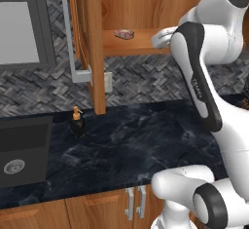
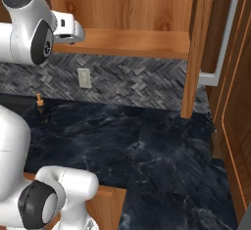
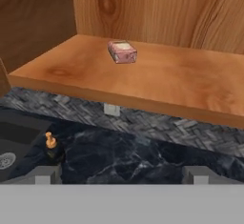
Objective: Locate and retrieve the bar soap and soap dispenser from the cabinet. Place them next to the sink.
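Note:
The pinkish bar soap [image 1: 124, 34] [image 3: 122, 52] lies on the plank shelf of the open wooden cabinet [image 1: 131, 45] [image 2: 122, 43]. My gripper [image 1: 163, 38] [image 3: 121, 176] hovers at the shelf's front edge, to the right of the soap and apart from it. It is open, its fingertips [image 3: 45, 175] wide apart with nothing between them. The black soap dispenser [image 1: 77, 122] [image 2: 40, 107] [image 3: 51, 144] with its tan pump stands upright on the dark counter, just right of the sink [image 1: 24, 150] [image 3: 9, 147].
The cabinet door [image 1: 92, 43] hangs open with its long silver handle [image 1: 68, 33] [image 2: 220, 33] outward. A wall outlet [image 1: 108, 82] [image 2: 84, 78] sits under the shelf. Dark marble counter [image 1: 141, 140] spreads right of the sink, with low wooden doors [image 1: 136, 201] below.

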